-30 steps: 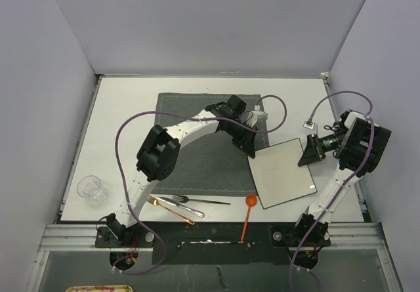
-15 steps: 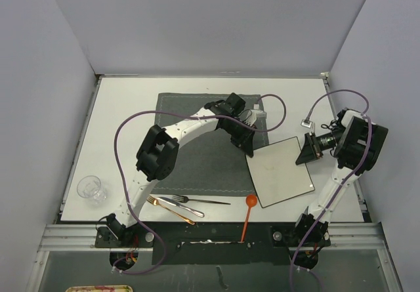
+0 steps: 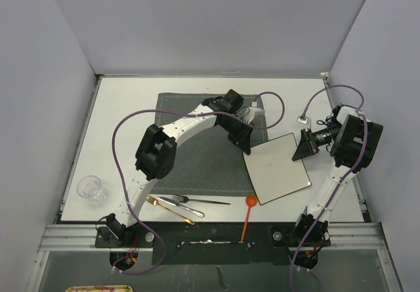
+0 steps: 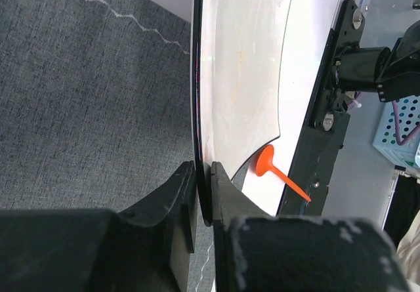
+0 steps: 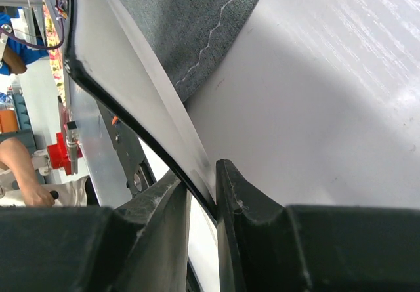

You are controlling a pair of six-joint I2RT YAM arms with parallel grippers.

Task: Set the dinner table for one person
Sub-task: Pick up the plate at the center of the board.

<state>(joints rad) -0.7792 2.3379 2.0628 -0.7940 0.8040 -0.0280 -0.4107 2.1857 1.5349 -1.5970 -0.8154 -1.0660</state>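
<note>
While the plate is carried between both arms, the rest of the setting waits along the near edge of the desk [image 3: 125,118], the broad white top that fills the space between the side walls and bears everything here. An orange spoon [image 3: 249,208] lies at that edge with its handle running off onto the dark rail. A small cluster of cutlery [image 3: 184,204] sits just left of it, and a clear glass [image 3: 90,188] stands by the near left corner.

Further in, toward the right edge, the square off-white plate [image 3: 279,170] sits skewed, one corner just over the right border of the grey placemat [image 3: 197,164]. The left gripper [image 3: 247,151] is clamped on the plate's rim at the corner nearest the mat. The right gripper [image 3: 302,149] pinches the middle of the plate's right edge, and both wrist views show the fingers closed tight on the thin edge. The plate looks raised off the desk, though that is not certain.

The step in hand appears to be seating the plate on the placemat. The next move calls for both arms to travel left together toward the mat's centre. They should keep the plate level and square to the mat, lower it, and only then release. The far part of the desk, beyond the mat, carries nothing that matters yet.
</note>
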